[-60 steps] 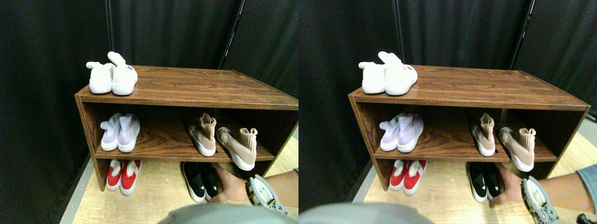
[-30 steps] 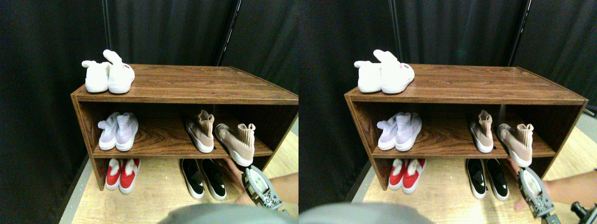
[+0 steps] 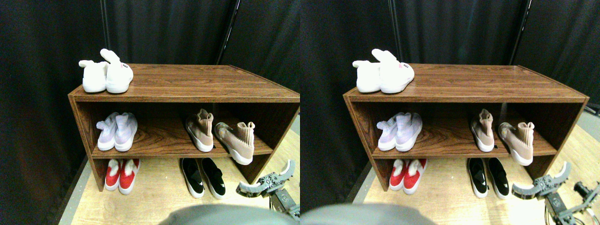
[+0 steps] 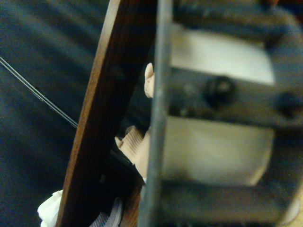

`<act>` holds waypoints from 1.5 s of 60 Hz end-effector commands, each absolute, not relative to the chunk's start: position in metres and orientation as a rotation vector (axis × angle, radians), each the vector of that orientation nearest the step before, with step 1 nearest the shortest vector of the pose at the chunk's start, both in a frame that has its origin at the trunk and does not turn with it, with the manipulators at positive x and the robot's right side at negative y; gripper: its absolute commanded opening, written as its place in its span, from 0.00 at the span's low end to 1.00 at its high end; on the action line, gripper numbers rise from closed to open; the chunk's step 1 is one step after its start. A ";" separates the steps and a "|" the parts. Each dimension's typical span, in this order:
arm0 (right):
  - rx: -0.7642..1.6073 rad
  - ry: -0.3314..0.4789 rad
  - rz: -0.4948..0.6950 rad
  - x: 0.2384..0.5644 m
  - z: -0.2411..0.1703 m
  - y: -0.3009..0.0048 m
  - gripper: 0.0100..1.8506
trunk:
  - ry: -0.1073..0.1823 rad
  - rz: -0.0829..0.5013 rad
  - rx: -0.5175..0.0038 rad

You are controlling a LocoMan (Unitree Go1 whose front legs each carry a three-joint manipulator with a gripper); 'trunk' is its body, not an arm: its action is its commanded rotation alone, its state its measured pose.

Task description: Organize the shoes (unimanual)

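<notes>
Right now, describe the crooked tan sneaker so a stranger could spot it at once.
Find the brown wooden shoe rack and look at the right end of its middle shelf. Two tan knit sneakers sit there; it is the right tan sneaker, skewed, its white-soled heel overhanging the front edge, while the left tan sneaker sits farther back.

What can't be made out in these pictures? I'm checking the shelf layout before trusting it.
- Stereo pair view: the shoe rack runs off the right edge of the left image only.
- Stereo pair view: the claw shows a gap between its fingers.
- Wrist view: the blurred claw frame covers most of the tan sneaker.
- Wrist view: the white slippers are cut by the edge.
</notes>
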State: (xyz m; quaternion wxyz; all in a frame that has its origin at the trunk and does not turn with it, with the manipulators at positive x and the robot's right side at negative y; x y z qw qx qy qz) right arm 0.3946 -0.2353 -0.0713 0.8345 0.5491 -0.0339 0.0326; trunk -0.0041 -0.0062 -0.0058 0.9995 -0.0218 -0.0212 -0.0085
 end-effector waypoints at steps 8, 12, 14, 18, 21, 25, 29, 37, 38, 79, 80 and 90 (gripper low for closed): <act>1.149 -0.064 0.084 0.407 -0.066 -0.237 0.92 | -0.027 -0.012 -0.075; 1.147 -0.052 0.085 0.412 -0.066 -0.238 0.92 | -0.024 -0.009 -0.076; 1.143 -0.042 0.069 0.415 -0.067 -0.239 0.94 | -0.024 -0.007 -0.077; 1.136 -0.037 0.050 0.420 -0.069 -0.240 0.95 | -0.022 -0.003 -0.079; 1.144 -0.027 0.050 0.425 -0.073 -0.240 0.94 | -0.022 0.000 -0.079; 1.145 -0.026 0.047 0.429 -0.077 -0.241 0.94 | -0.022 0.004 -0.081; 1.169 -0.016 0.029 0.436 -0.081 -0.241 0.94 | -0.022 0.010 -0.083; 1.143 0.003 0.030 0.449 -0.091 -0.242 0.94 | -0.022 0.018 -0.088; 1.143 0.003 0.030 0.449 -0.091 -0.242 0.94 | -0.022 0.018 -0.088; 1.185 0.040 -0.028 0.479 -0.107 -0.243 0.90 | -0.027 0.037 -0.096; 1.187 0.040 -0.020 0.479 -0.107 -0.243 0.89 | -0.027 0.037 -0.096; 1.193 0.037 0.006 0.474 -0.104 -0.244 0.90 | -0.027 0.037 -0.096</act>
